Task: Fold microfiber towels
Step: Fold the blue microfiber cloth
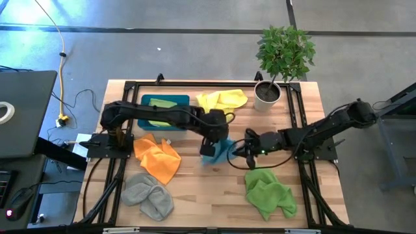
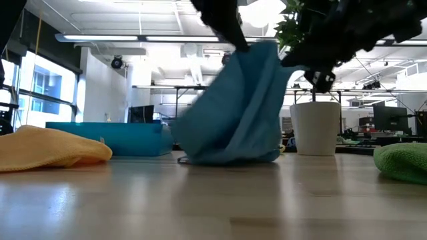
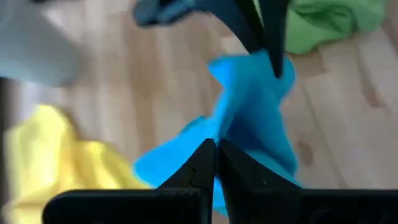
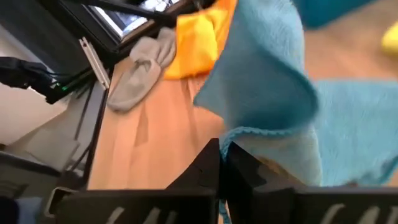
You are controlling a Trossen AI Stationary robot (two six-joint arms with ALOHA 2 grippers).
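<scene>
High view shows you both grippers, left gripper (image 1: pixel 209 148) and right gripper (image 1: pixel 239 148), pinched tight on the soft light blue towel (image 1: pixel 223 151), with every towel on the table still unfolded.

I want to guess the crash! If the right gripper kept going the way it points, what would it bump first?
Probably the left gripper. The right gripper points across the table at it, with the light blue towel bunched between them. Both grippers pinch that towel, so the gap looks small.

Bare wood between grey towel (image 1: pixel 148 197) and green towel (image 1: pixel 270 195).
</scene>
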